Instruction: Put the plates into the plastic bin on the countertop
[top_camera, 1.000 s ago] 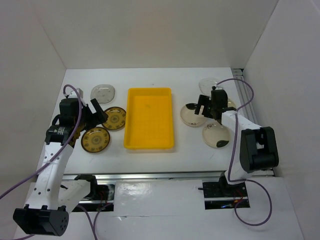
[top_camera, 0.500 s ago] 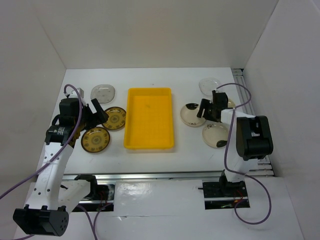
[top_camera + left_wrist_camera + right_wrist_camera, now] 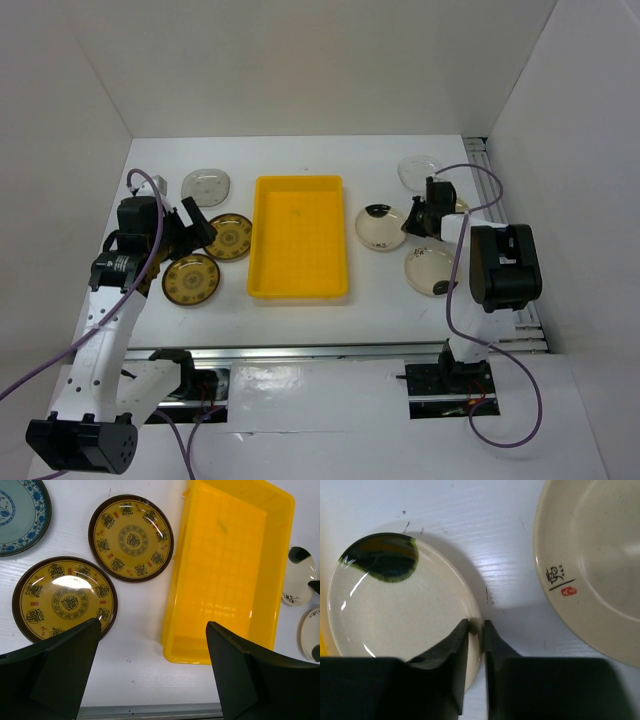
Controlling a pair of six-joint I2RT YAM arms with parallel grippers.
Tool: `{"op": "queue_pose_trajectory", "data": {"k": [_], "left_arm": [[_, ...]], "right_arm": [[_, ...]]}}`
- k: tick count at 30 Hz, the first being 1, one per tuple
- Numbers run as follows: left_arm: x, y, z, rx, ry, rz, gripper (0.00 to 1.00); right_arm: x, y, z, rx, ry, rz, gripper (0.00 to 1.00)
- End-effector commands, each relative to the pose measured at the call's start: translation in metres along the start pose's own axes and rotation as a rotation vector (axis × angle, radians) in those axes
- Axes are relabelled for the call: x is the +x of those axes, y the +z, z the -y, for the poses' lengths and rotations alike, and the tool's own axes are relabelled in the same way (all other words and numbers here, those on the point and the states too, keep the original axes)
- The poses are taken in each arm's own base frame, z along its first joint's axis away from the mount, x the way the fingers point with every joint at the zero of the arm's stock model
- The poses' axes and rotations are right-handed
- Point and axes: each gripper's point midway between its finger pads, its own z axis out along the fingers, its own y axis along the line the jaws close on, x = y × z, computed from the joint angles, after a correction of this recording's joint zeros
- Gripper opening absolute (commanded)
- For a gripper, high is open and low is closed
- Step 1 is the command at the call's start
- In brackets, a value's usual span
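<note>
White countertop point(image 3: 300, 320): right jaws pinch the cream plate point(image 3: 395, 615) by its rim; left jaws gape empty.

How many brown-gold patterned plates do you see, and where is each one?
2, both on the countertop left of the yellow bin: the farther plate beside the bin, the nearer plate further left. No others show.
</note>
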Motion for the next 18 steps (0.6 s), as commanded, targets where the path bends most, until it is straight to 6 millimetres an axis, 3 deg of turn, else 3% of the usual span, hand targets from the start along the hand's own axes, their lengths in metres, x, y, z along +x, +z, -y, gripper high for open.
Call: {"op": "queue_pose_trajectory", "data": {"k": [1,2,5,10,13,18], "left_arm": [[-0.010,-0.002,0.003,0.020,0.014,0.046,1.00],[-0.011,-0.004,0.004,0.024,0.014,0.054,1.00],[-0.011,-0.004,0.004,0.024,0.014,0.054,1.00],[-0.011,-0.004,0.004,0.024,0.014,0.054,1.00],[-0.011,-0.004,0.004,0.024,0.014,0.054,1.00],[-0.011,-0.004,0.004,0.024,0.014,0.054,1.00]], "right_arm": [[0.004,0.010,0.014,0.053,0.028,-0.028,0.09],[0.003,0.009,0.013,0.054,0.039,-0.032,0.01],[0.001,0.008,0.011,0.037,0.058,-0.039,0.00],[-0.048,-0.027,-0.003,0.089,0.132,0.098,0.00],[-0.095,-0.074,-0.021,0.117,0.137,0.255,0.00],[-0.131,-0.130,-0.046,0.128,0.138,0.416,0.00]]}}
